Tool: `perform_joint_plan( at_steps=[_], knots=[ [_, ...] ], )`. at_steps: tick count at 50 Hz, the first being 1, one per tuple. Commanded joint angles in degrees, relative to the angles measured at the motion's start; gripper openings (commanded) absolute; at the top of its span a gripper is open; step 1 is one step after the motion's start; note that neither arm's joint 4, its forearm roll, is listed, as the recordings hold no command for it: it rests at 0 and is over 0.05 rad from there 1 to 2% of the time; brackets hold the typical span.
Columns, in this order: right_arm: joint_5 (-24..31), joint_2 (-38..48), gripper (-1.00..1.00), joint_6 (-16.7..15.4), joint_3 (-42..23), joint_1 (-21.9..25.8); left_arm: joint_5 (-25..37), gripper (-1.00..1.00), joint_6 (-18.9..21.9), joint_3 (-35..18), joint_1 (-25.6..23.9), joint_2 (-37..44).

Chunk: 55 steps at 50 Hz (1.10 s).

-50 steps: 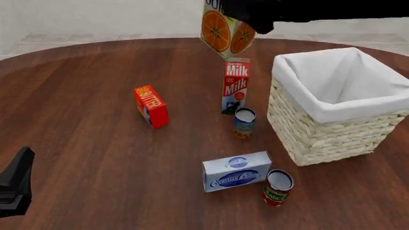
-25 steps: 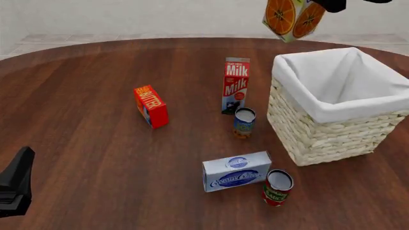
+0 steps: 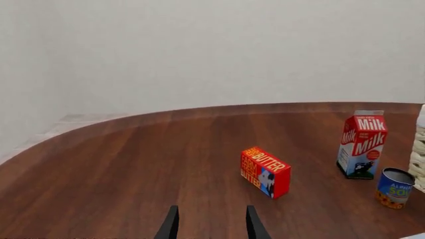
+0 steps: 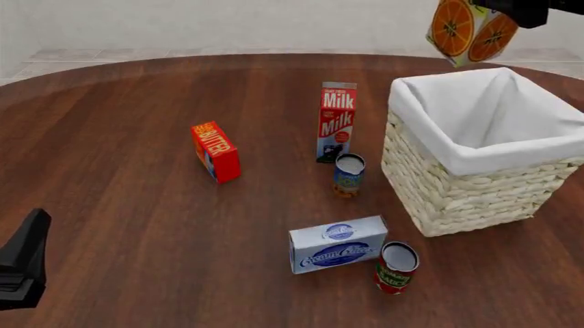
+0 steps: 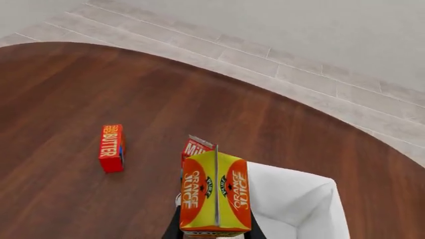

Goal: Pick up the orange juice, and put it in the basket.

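The orange juice (image 4: 472, 31), a yellow-orange carton with orange-slice pictures, hangs tilted in the air above the far rim of the basket (image 4: 456, 198). My right gripper (image 4: 522, 8) is shut on its top at the upper right edge of the front view. In the right wrist view the orange juice (image 5: 214, 194) sits between the dark fingers (image 5: 174, 230), with the basket's white lining (image 5: 299, 199) right below it. My left gripper (image 4: 23, 263) rests low at the near left of the table. In its own view the left gripper (image 3: 209, 229) is open with nothing between its fingers.
A red-and-white milk carton (image 4: 336, 123) and a small can (image 4: 348, 175) stand just left of the basket. The red butter box (image 4: 215, 152) lies further left. A blue-white box (image 4: 338, 244) and a red-green can (image 4: 395, 266) sit in front of the basket.
My right gripper has carried the orange juice to the right, from above the milk carton to above the basket's far rim. The left arm has not moved.
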Motion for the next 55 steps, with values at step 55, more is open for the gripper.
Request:
perform_joint_plan(
  at_steps=[55],
  knots=[
    [-10.2, 4.0, -1.0, 0.8, 12.6, -15.8, 0.2, 1.0, -0.3, 0.0, 0.7, 0.0]
  ],
)
